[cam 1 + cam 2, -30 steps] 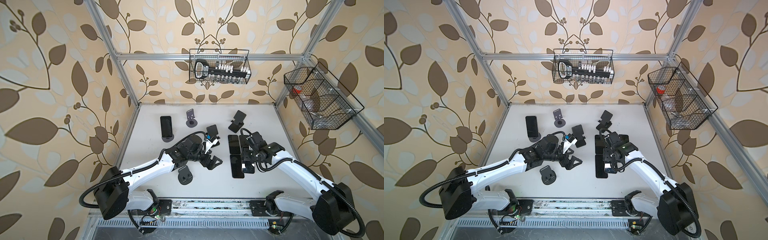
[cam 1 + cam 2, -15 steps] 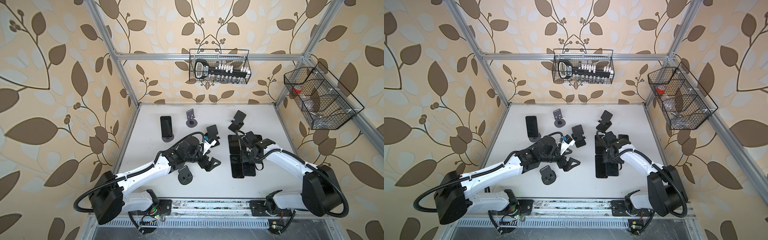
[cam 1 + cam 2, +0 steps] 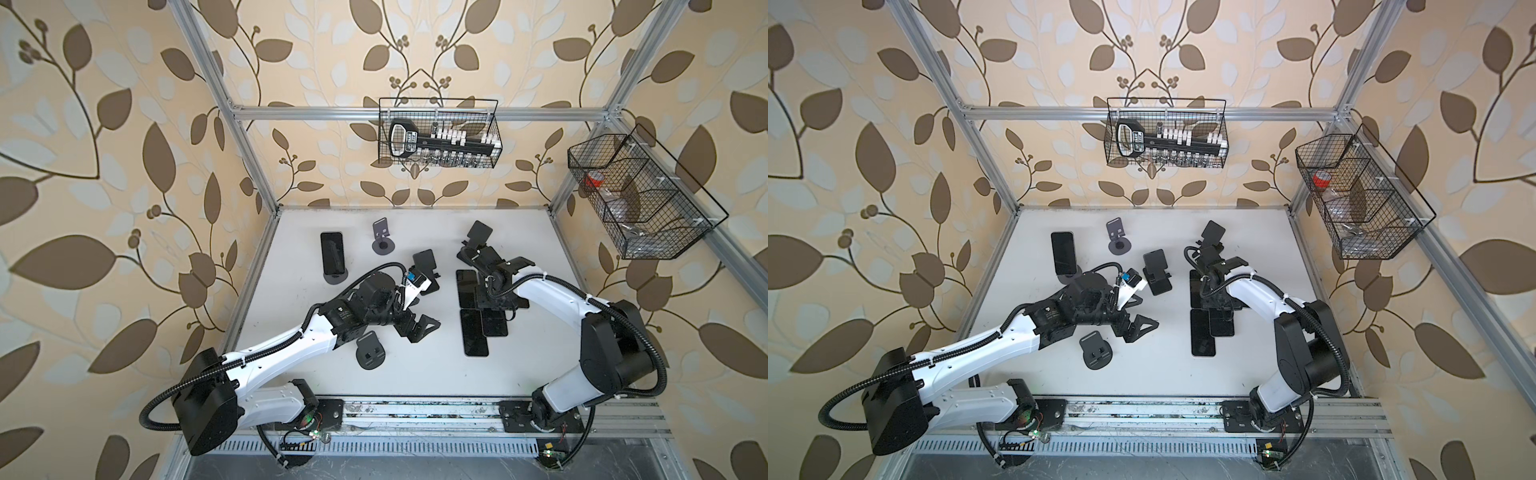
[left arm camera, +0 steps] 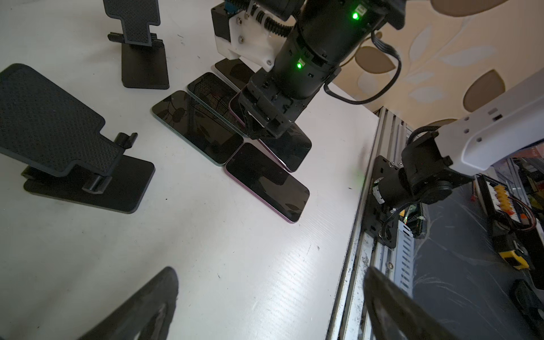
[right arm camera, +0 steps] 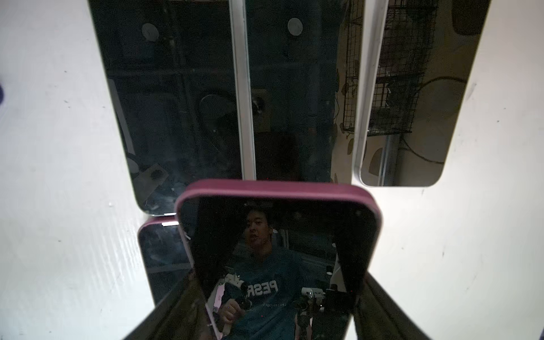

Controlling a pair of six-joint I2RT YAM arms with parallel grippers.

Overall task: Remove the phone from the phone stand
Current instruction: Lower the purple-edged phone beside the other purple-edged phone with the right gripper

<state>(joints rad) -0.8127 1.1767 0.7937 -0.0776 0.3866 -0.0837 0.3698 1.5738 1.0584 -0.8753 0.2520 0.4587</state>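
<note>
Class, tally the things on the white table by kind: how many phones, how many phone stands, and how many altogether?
phones: 6 (4 flat, 1 on a stand, 1 pink phone in the right gripper)
phone stands: 5
Total: 11

Flat phones (image 3: pixel 475 336) right, stands (image 3: pixel 370 353) left — propped phone (image 3: pixel 331 253) on far-left stand (image 3: pixel 335 278)

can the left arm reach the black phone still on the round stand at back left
Probably yes: the left gripper is open and empty, and the black phone on its dark round-based stand stands apart from the other stands. The arm must turn toward it.
</note>
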